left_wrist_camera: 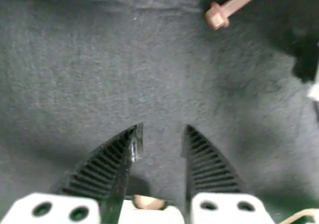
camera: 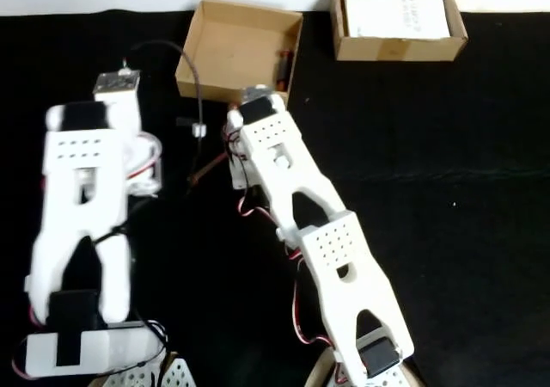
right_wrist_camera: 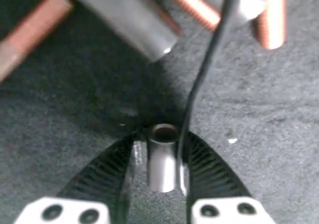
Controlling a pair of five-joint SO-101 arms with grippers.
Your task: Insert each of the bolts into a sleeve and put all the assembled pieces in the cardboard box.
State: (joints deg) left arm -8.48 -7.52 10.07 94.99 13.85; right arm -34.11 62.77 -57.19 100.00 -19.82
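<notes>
Two claws stood in very different states: the right claw (right_wrist_camera: 162,134) was open around a short metal sleeve (right_wrist_camera: 162,167), with the open bore facing away from it, while the left claw (left_wrist_camera: 160,132) hung partly open and empty over the dark surface (left_wrist_camera: 75,59). The sleeve looked light, stiff and smooth, so probably slippery. A hold across its middle would leave the bore free. A loose bolt (left_wrist_camera: 234,5) lay well ahead of the left claw. It looked rigid and was best taken near its hex head, leaving the shank tip free to enter. The right wrist view alone gave the sleeve itself, plus a second sleeve (right_wrist_camera: 127,20), further bolts (right_wrist_camera: 194,5) and a black cable (right_wrist_camera: 207,74) beyond. Only the high view showed the cardboard box (camera: 228,56) just past the right arm, with what may have been an assembled piece (camera: 282,63) against its wall.
</notes>
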